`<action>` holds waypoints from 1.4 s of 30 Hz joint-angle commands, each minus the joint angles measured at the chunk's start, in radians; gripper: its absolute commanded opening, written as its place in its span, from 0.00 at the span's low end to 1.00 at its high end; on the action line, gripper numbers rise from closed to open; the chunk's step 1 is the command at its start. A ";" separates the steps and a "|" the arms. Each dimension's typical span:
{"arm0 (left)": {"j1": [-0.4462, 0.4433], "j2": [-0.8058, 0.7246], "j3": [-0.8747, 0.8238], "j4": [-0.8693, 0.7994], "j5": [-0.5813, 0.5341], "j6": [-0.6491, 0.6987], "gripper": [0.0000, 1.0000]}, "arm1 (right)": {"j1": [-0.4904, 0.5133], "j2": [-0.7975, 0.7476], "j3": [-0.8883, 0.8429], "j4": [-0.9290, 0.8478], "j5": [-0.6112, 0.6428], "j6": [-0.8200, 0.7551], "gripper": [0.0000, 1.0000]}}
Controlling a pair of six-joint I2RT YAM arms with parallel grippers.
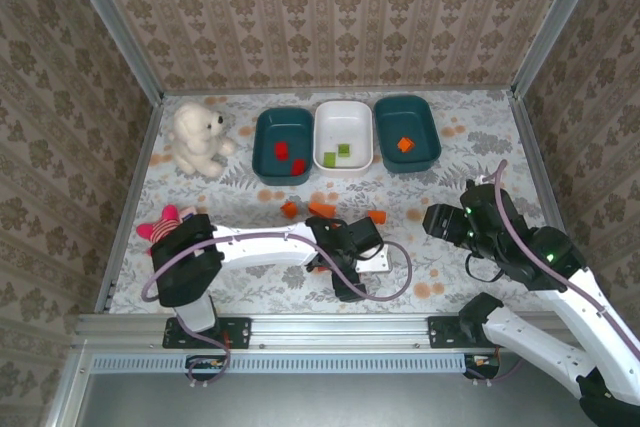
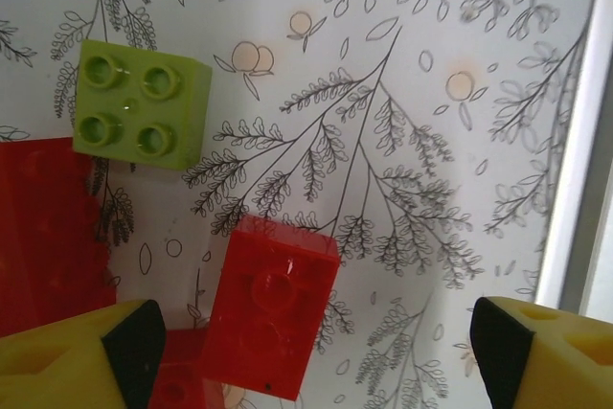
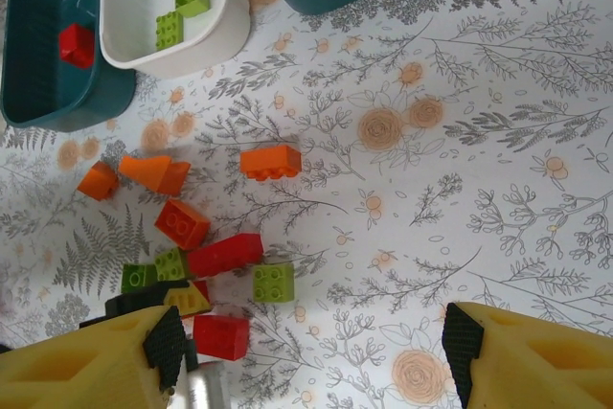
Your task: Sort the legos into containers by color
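Three containers stand at the back: a left teal tub [image 1: 290, 127] holding red legos, a white tub [image 1: 345, 122] holding green ones [image 3: 170, 29], and a right teal tub [image 1: 405, 117] holding an orange one. Loose legos lie mid-table: orange bricks [image 3: 270, 161], red ones [image 3: 225, 254], green ones [image 3: 274, 282]. My left gripper [image 1: 350, 269] hangs low over this pile, open. A red brick [image 2: 268, 308] lies between its fingers, nearer the left one, and a green brick [image 2: 142, 102] lies beyond. My right gripper [image 3: 314, 342] is open over bare table, right of the pile.
A white plush dog [image 1: 198, 137] sits at the back left and a pink plush [image 1: 160, 225] at the left edge by the left arm. A metal rail [image 2: 575, 141] borders the table near the left gripper. Patterned walls enclose three sides.
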 commanded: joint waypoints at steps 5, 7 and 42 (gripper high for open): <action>-0.003 0.058 0.038 0.020 -0.084 0.079 0.87 | -0.007 0.008 0.040 -0.042 0.009 -0.002 0.75; -0.004 0.066 0.036 0.021 -0.082 0.083 0.87 | -0.008 0.015 0.036 -0.033 0.003 -0.003 0.75; 0.466 -0.145 0.201 -0.117 -0.138 -0.357 0.36 | -0.068 0.223 0.111 0.125 -0.155 -0.119 0.75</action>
